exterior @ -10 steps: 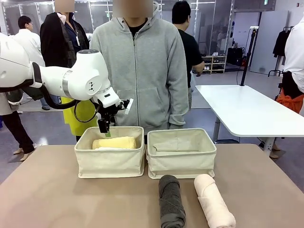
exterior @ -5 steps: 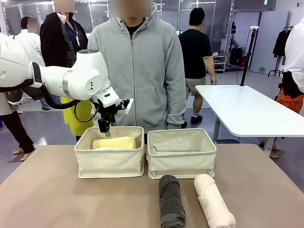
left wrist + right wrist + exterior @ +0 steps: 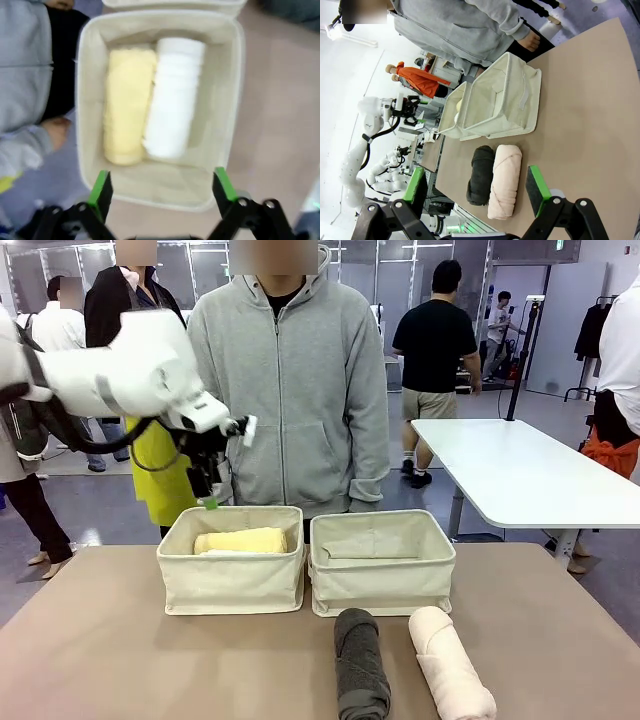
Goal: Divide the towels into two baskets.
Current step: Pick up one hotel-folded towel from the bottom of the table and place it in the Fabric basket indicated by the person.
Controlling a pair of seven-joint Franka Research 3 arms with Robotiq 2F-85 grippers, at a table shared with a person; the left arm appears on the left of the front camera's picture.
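The yellow towel and white towel lie together in the left basket. The grey towel and pink towel lie on the table, just before the right basket. The left gripper, above the left basket, and the right gripper are the 2 wide open, holding nothing.

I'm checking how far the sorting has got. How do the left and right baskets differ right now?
The left basket holds the yellow towel and white towel side by side; the right basket shows no towel inside. The open left claw hovers over the left basket, nothing over the right basket. The grey towel and pink towel lie in front of the right basket, none before the left basket. Both are matching cream bins, side by side.
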